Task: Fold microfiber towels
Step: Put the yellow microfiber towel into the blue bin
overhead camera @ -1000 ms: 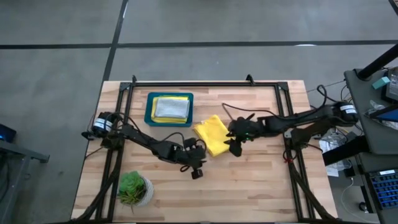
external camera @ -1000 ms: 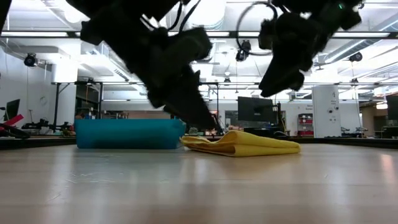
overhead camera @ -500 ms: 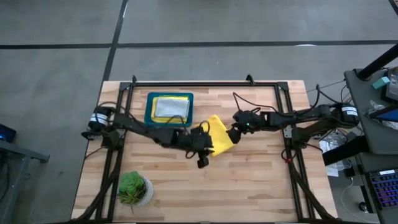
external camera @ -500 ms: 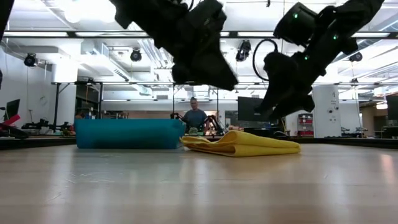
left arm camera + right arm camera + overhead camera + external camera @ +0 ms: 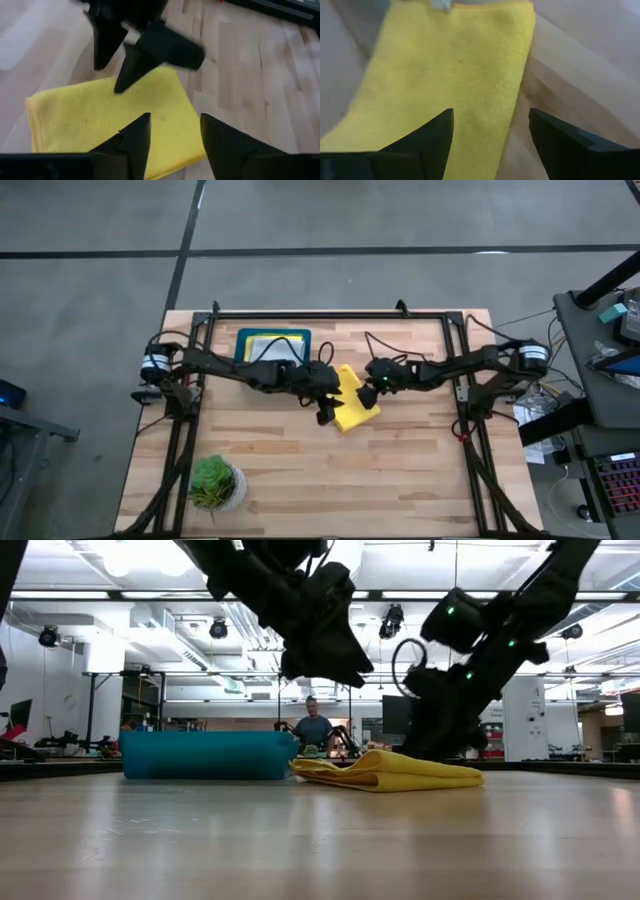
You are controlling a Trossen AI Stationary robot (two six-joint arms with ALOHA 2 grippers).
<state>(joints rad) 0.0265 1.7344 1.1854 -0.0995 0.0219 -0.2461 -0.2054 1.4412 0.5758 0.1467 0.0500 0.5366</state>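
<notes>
Both tools now over yellow towel (image 5: 354,408), fingers parted, empty.

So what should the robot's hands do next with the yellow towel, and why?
Probably keep the left raised and pinch it with the right. The yellow towel lies folded on the table, the left gripper and right gripper hang open on either side of it, holding nothing, and the tray with folded towels waits close by.

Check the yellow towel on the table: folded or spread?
Folded. The yellow towel lies as a thick layered pad with stacked edges in the low view, and as a compact rectangle from above, beside the teal tray.
</notes>
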